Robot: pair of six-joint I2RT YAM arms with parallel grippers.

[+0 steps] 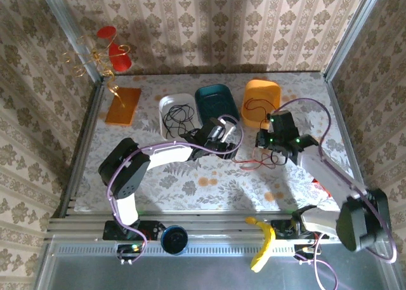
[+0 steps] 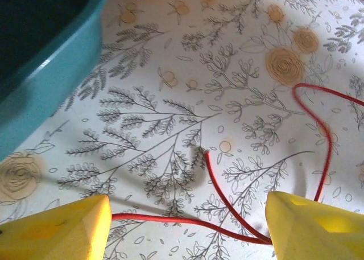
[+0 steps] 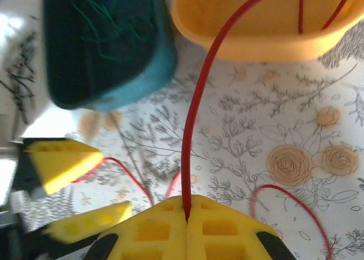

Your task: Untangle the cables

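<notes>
On the floral counter (image 2: pixel 170 100), the left gripper (image 2: pixel 187 217) sits open astride the red cable (image 2: pixel 227 206). The right gripper (image 3: pixel 186 214) is clamped on that cable, which runs into the orange bin (image 3: pixel 256 38).

Black-and-white arms (image 1: pixel 166 153), purple cables (image 1: pixel 319 110), yellow, seemingly gridded fingers (image 3: pixel 227 228)

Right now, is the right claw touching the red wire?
Touching. The right wrist view shows the red wire pinched inside the shut right claw.

I have the left arm (image 1: pixel 158 153) stretched rightward, its left gripper (image 2: pixel 187 207) low with fingers spread wide. The right arm (image 1: pixel 330 176) angles inward, right gripper (image 3: pixel 186 211) pinched tight on the red cable (image 3: pixel 196 112).
</notes>
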